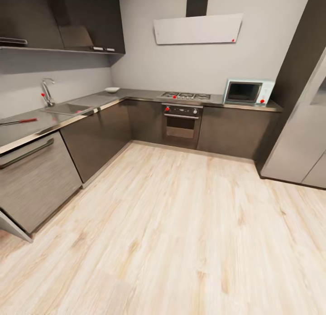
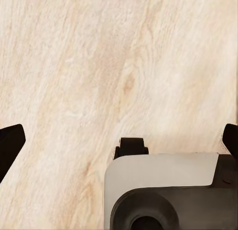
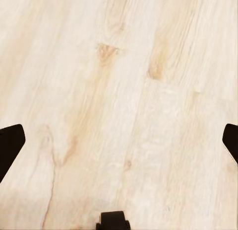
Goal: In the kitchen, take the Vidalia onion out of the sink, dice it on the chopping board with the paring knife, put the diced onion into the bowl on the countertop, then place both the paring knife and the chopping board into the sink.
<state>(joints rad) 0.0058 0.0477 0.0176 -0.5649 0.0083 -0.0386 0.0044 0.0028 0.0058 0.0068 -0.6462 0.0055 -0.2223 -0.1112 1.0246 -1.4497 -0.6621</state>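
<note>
head camera faces the kitchen countertop [image 1: 54,122] from afar; both wrist cameras look down at wood floor [image 1: 181,242]

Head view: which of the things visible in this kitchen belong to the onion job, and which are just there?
For the job:
sink
paring knife
bowl
countertop

Just there:
microwave
stove burners
oven
extractor hood
</note>
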